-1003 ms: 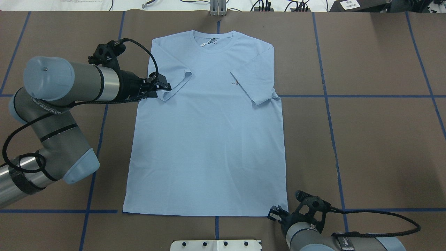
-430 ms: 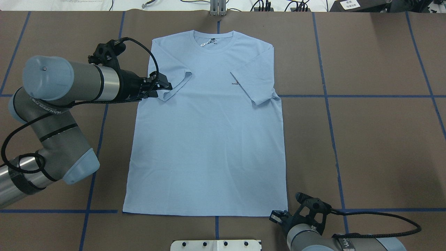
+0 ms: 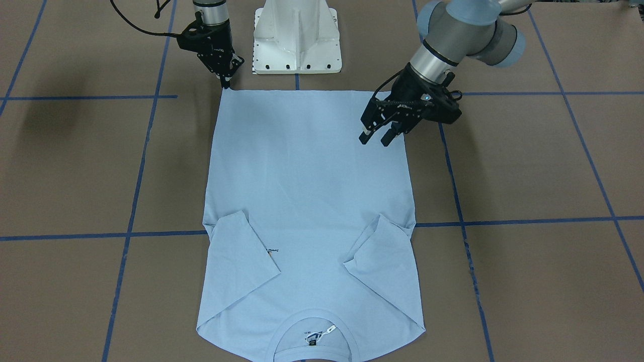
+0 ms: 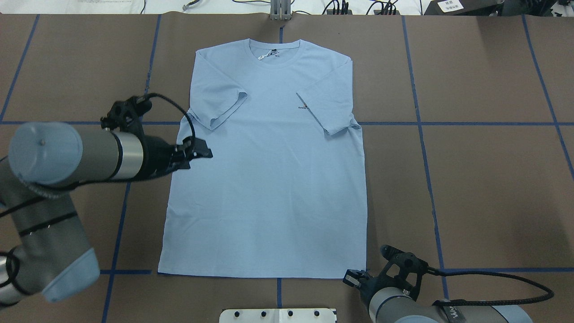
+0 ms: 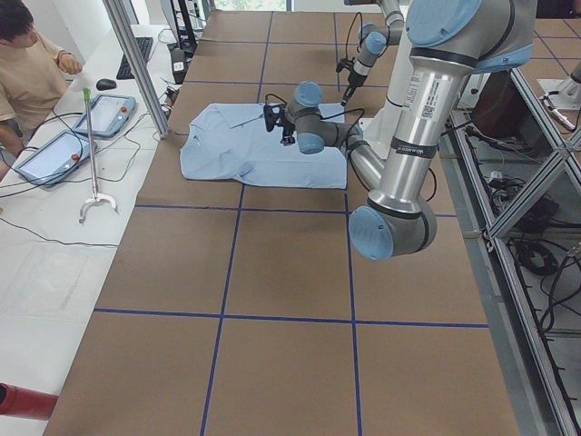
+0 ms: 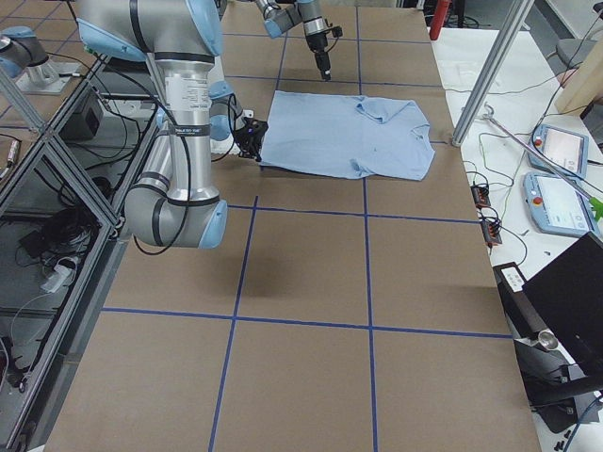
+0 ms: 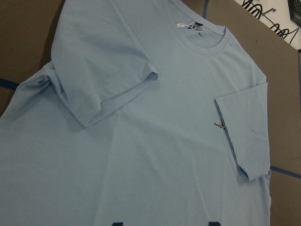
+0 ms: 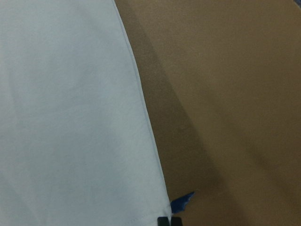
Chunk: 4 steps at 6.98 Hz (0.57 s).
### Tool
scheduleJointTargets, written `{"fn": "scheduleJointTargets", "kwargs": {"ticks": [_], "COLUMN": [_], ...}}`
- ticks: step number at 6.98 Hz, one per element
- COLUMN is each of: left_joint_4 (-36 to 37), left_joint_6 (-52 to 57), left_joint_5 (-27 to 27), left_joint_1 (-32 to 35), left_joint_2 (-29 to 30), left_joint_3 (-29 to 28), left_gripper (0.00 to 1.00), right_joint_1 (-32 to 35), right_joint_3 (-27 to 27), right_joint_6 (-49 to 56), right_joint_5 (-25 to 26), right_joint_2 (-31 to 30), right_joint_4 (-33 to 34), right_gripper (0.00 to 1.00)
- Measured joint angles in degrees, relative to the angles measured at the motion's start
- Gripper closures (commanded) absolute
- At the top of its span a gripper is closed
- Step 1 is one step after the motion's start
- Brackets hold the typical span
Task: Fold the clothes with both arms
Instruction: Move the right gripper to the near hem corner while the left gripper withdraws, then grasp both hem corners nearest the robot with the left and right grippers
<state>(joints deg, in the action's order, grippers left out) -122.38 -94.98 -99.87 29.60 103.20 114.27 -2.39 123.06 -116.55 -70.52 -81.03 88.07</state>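
The light blue T-shirt (image 4: 269, 179) lies flat and face up on the brown table, collar at the far side, both sleeves folded inward over the chest (image 3: 307, 191). My left gripper (image 4: 202, 150) hovers open over the shirt's left side edge, below the folded sleeve (image 3: 376, 138). Its wrist view shows the shirt (image 7: 164, 141) with two separate fingertips (image 7: 117, 223) at the bottom. My right gripper (image 4: 352, 278) sits shut at the hem's near right corner (image 3: 226, 83), its fingertips (image 8: 162, 220) pinched together on the cloth (image 8: 70, 117).
The white pedestal base (image 3: 297, 35) stands at the near table edge behind the hem. Blue tape lines (image 4: 421, 123) cross the table. A seated person (image 5: 27, 64) with tablets and a metal post (image 5: 136, 64) are beyond the far edge.
My left arm has drawn back from the folded left sleeve toward the robot along the shirt's left edge. The sleeve stays folded. The right gripper has barely shifted.
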Motion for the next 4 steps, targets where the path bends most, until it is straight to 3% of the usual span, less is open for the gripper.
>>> {"fn": "scheduleJointTargets", "kwargs": {"ticks": [2,4], "left_joint_4": [3.36,3.90], "left_joint_6": [-6.57,-10.47], "left_joint_5": [6.91,9.94], "left_joint_1": [-10.32,-16.28], "left_joint_2": [-8.54,-15.35], "left_joint_3": [5.73,6.60], "left_gripper": [0.33,0.33], "right_joint_1": [0.00,-0.09], "right_joint_3": [0.49,0.61], "right_joint_6": [0.05,0.00], "right_joint_5": [-0.09,0.01], "right_joint_2": [0.44,0.74], "right_joint_4": [-0.09,-0.22], "right_gripper": [1.00,1.00]}}
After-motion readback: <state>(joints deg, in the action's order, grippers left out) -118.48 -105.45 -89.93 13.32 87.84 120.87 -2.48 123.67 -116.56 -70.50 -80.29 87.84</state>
